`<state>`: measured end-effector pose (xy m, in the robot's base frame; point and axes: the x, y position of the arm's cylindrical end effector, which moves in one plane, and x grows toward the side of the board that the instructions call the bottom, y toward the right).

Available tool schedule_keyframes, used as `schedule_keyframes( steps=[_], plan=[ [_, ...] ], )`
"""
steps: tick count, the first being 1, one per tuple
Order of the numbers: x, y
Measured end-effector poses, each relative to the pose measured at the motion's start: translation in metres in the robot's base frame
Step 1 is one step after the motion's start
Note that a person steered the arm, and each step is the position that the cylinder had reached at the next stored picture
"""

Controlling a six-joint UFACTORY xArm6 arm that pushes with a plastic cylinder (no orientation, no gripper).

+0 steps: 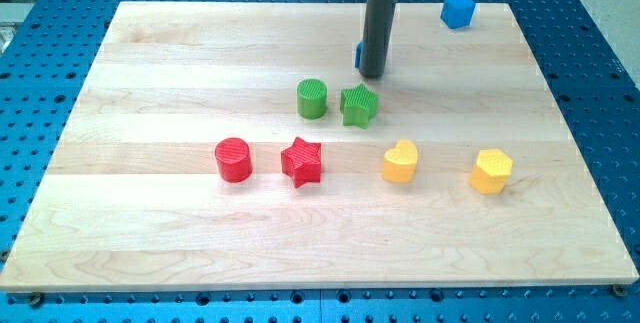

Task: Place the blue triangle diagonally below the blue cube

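The blue cube (458, 10) sits near the board's top right corner. The blue triangle (358, 55) is mostly hidden behind my rod; only a thin blue sliver shows at the rod's left side, near the top middle of the board. My tip (372, 74) rests on the board right against that sliver, in front of it. The tip is well to the left of and below the blue cube.
A green cylinder (312, 98) and a green star (359, 105) sit just below my tip. A red cylinder (233, 159), a red star (302, 161), a yellow heart (400, 162) and a yellow hexagon (491, 171) lie in a row lower down. The wooden board (150, 263) lies on a blue table.
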<state>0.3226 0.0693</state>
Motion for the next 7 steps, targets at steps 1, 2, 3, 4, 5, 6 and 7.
schedule_keyframes(
  steps=[1, 2, 3, 4, 5, 6, 7],
  plan=[
    [-0.037, -0.035],
    [-0.057, -0.085],
    [-0.054, -0.044],
    [-0.051, 0.04],
    [-0.051, 0.105],
    [-0.051, 0.131],
    [-0.025, 0.102]
  ],
)
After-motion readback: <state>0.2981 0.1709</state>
